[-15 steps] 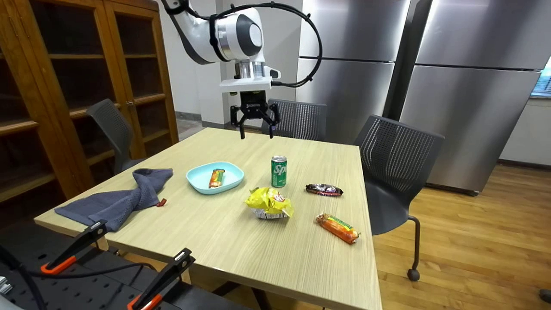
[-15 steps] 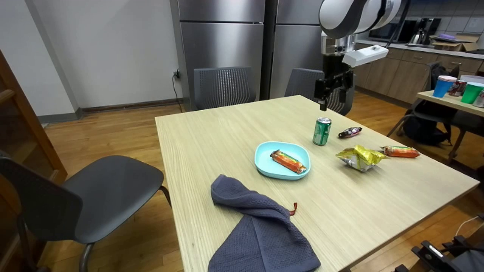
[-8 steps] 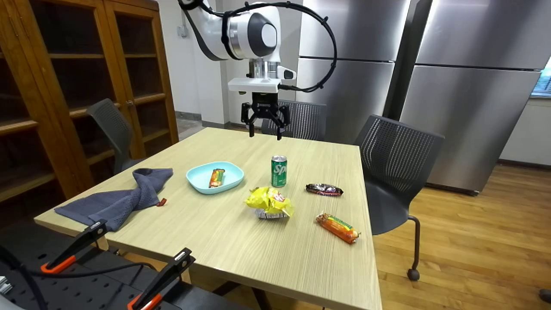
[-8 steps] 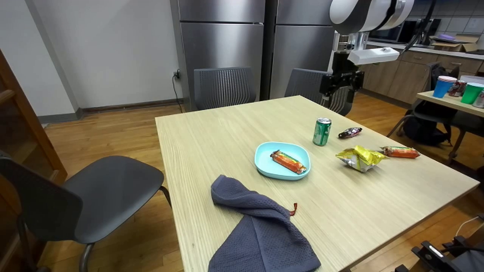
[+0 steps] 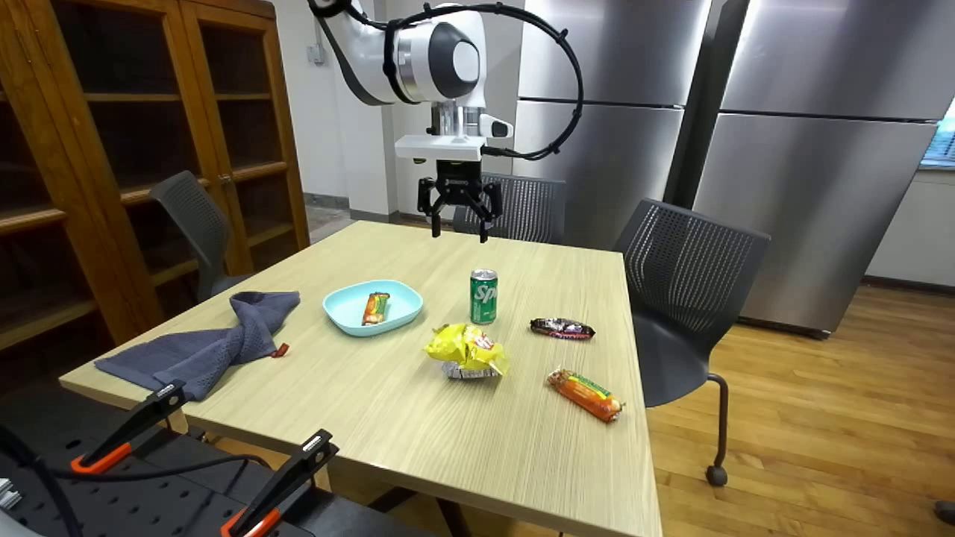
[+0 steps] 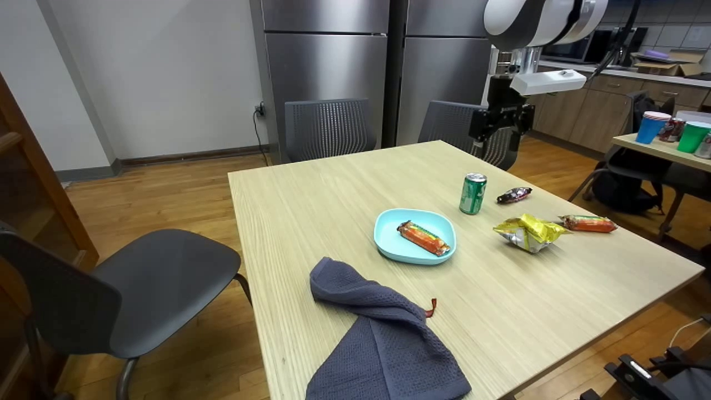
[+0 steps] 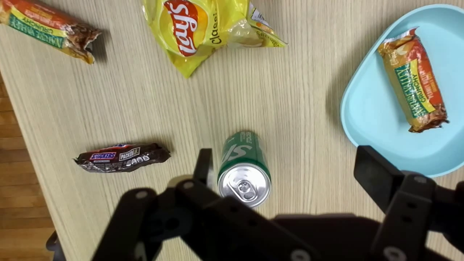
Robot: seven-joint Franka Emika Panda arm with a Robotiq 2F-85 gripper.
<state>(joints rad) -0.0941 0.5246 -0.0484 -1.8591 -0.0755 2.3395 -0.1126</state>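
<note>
We see the green aluminium Sprite can (image 7: 242, 154) standing upright on the pale wood-grain table (image 5: 418, 425). The black two-fingered gripper (image 5: 459, 233) hangs above the tabletop, apart from the can, its fingers (image 7: 205, 163) spread wide; in the wrist view, the can shows between them, closer to one fingertip. Near the can we find the dark brown plastic-wrapped Snickers bar (image 7: 122, 158) and the crumpled yellow-and-silver Lay's bag (image 7: 203, 30). Past the bag lies the orange-and-green wrapped Nature Valley bar (image 5: 585, 395). Opposite the Snickers bar, beyond the can, the light-blue shallow plate (image 7: 380, 121) holds a similar orange Nature Valley packet (image 6: 423, 238). Near the plate we see the rumpled blue-grey textured cloth (image 6: 383, 344). Dark grey chairs (image 6: 328, 130) and stainless-steel refrigerators (image 5: 817, 201) stand beyond the table in both exterior views.
</note>
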